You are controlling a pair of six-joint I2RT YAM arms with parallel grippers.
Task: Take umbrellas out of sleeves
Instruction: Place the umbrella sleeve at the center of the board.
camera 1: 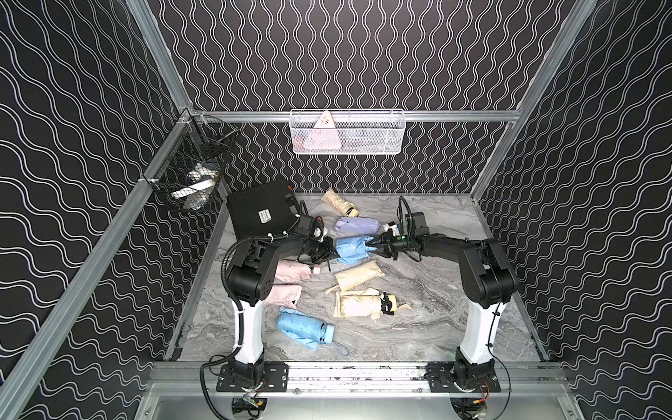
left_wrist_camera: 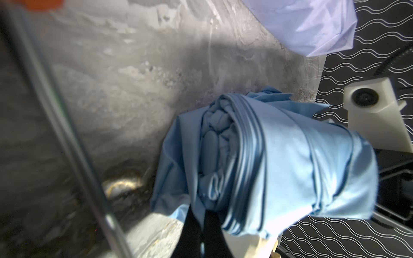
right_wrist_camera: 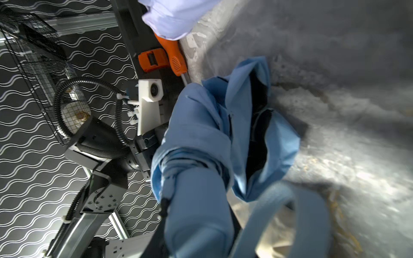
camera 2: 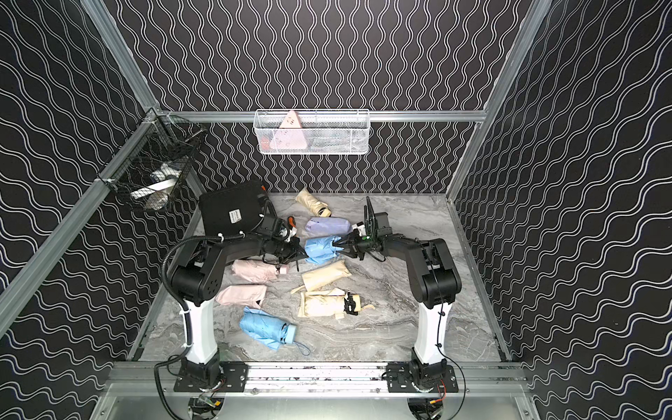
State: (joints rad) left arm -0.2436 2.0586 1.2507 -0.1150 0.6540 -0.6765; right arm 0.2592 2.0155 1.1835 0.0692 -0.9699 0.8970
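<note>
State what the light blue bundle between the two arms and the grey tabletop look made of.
The light blue bundle: thin synthetic fabric, probably nylon or polyester, slight sheen; it bunches in crisp folds. The grey tabletop: smooth, veined like marble; real stone or print, cannot tell.

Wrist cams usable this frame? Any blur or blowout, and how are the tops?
Left wrist: screwdriver shaft in front is a defocused smear; blue umbrella sharp, blown out at its lit edge. Right wrist: wrist loop badly blurred, table soft. Both top views: sharp, evenly lit, soft shadows.
</note>
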